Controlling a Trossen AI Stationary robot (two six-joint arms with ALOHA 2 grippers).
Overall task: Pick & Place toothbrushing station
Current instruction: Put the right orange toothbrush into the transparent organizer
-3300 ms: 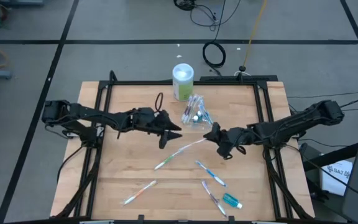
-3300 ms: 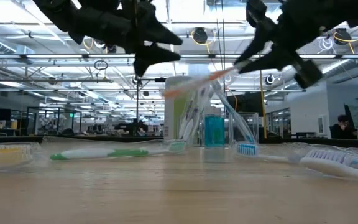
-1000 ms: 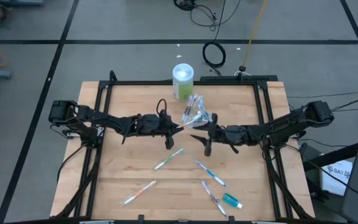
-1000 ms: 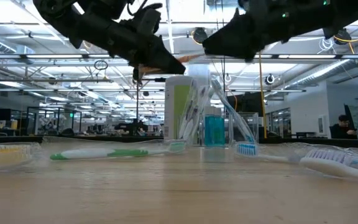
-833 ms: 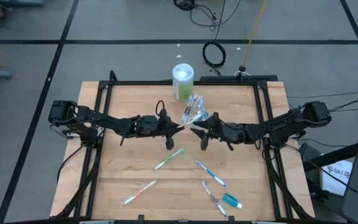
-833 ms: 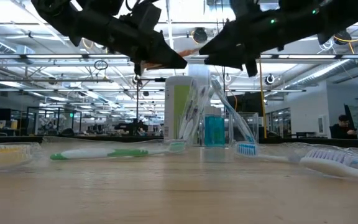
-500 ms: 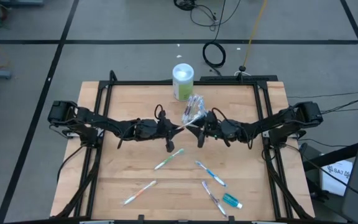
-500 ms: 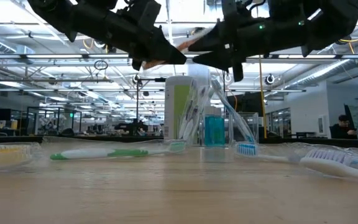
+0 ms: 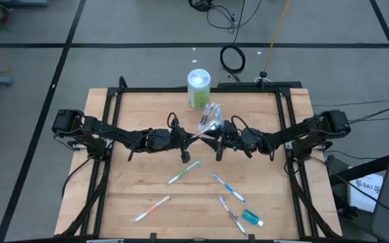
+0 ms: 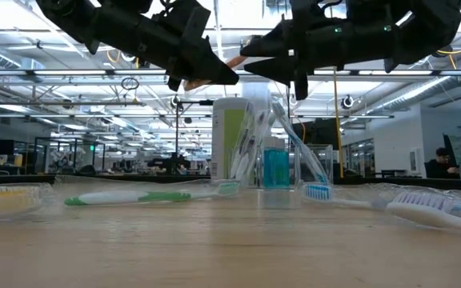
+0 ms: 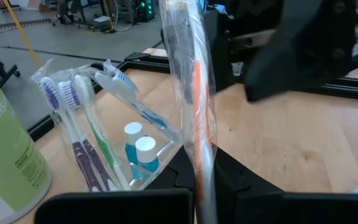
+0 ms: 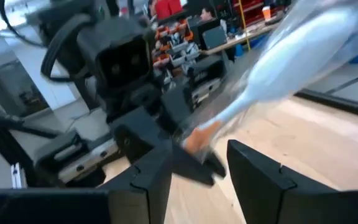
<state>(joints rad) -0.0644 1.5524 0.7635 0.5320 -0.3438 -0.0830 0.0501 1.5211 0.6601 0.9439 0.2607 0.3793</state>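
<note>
Two dark arms are seen meeting above the middle of the wooden table, the left gripper and the right gripper tip to tip. An orange-and-white toothbrush, wrapped in clear film, is clamped between the left gripper's closed fingers; its bristle end is cut off at the wrist picture's edge. The right gripper's fingers are part open beside the toothbrush, and whether they touch it cannot be made out.

Just behind the grippers a green canister is stood, and against it a clear bag is propped. Inside the bag, several toothbrushes and two teal bottles with white caps are held upright; the toothbrushes' exact count is hidden by the plastic.

Loose on the near half of the table, well apart from both grippers, four more toothbrushes are scattered, among them a green one, a blue one and an orange one, and a third teal bottle is laid near the front right corner.
</note>
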